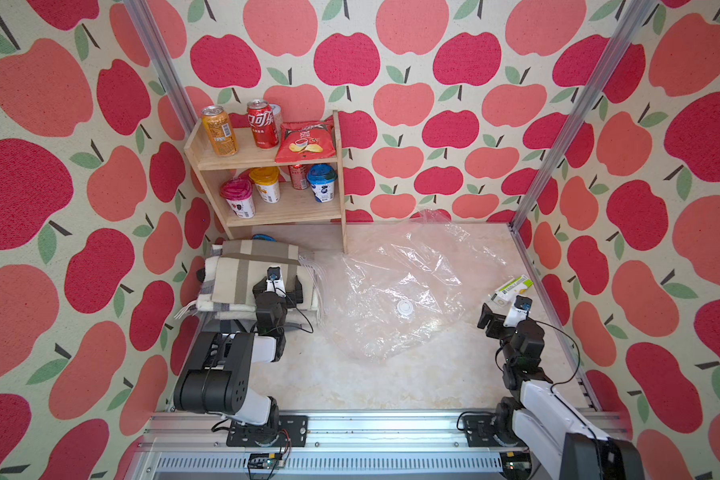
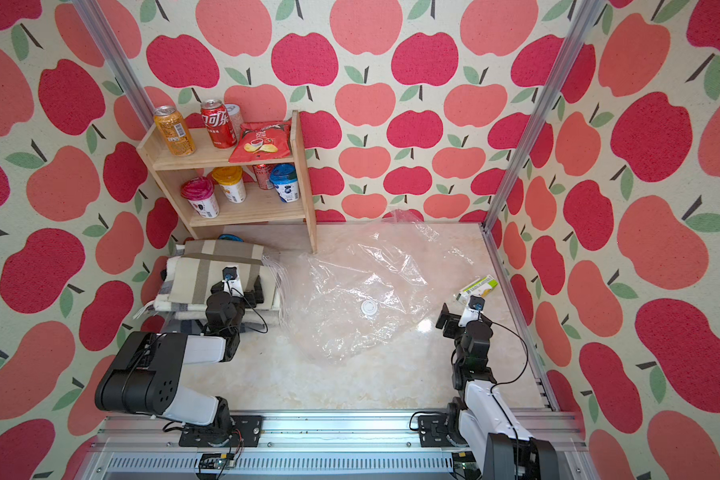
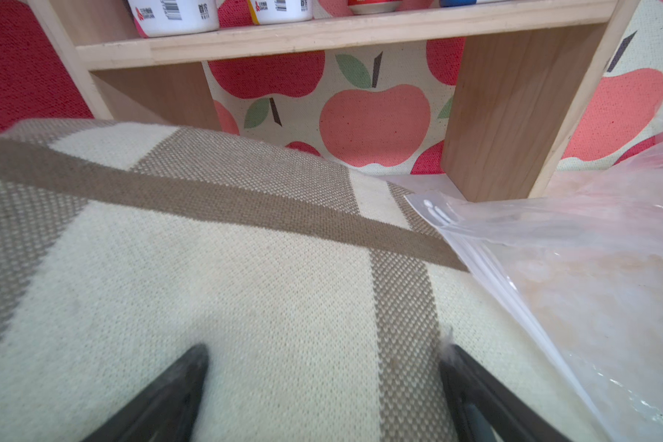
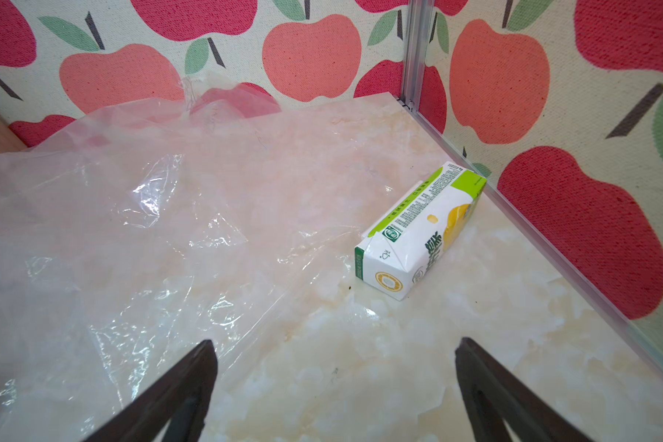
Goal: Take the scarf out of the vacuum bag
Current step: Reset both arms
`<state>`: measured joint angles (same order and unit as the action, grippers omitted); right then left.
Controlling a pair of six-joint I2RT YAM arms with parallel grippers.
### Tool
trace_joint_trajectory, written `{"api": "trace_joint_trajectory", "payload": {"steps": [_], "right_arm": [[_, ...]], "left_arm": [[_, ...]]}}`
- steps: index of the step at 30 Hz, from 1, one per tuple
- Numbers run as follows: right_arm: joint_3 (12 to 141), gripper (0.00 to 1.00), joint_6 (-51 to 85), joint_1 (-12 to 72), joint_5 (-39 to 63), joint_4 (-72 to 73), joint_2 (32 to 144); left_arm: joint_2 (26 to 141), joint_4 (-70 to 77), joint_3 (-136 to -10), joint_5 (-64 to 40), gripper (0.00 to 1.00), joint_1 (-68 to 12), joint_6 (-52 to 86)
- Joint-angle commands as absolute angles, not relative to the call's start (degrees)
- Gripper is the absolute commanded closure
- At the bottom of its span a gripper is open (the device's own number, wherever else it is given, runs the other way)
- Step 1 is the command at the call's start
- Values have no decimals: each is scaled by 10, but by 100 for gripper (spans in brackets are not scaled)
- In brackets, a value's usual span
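1. The scarf (image 1: 242, 274), a cream knit with brown and grey stripes and a white fringe, lies folded in a thick pile outside the bag. With 12 o'clock at the back wall, it sits at 9 o'clock of the bag.
2. The large, clear, crinkled plastic vacuum bag (image 1: 391, 291) is spread flat mid-table, its small round white valve cap (image 1: 404, 308) facing up. One corner rises against the wall at 12 o'clock.
3. The left gripper (image 3: 326, 350) hangs just over the scarf's top fold, its fingers spread wide and holding nothing.
4. The right gripper (image 4: 335, 342) is at 3 o'clock of the bag over the pale marble-look table (image 1: 371, 386), its fingers also spread wide and holding nothing.
5. Only the left wrist view shows the bag's ribbed seal edge (image 3: 494, 268) lying against the scarf's side.
6. The right wrist view shows the whole white-and-green drink carton (image 4: 422, 233), lying on its side just past the bag. In both top views it is partly hidden.
7. Both top views show the light wooden two-tier shelf (image 1: 292, 205) at 11 o'clock, holding cans, cups and a red crisp packet.
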<state>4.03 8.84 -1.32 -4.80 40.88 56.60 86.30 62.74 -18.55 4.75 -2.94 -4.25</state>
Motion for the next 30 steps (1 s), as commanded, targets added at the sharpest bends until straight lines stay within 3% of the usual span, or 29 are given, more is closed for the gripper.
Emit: {"api": "trace_joint_trajectory", "payload": {"steps": [1,3,11,14,30], "right_arm": [[32,0,80,-18,8,634,667],[37,0,79,-18,29,704,736],[126,0,25,11,75,715,906],[194,0,13,20,58,548,885],[195,0,22,24,18,558,887]], "left_arm": [[890,597,-163,4,3,-15,-32],[883,554,-172,2,2,2,-8],[896,485,-230,9,2,-15,-30],[897,483,-231,10,2,-15,-31],[897,486,-230,9,2,-15,-31]]}}
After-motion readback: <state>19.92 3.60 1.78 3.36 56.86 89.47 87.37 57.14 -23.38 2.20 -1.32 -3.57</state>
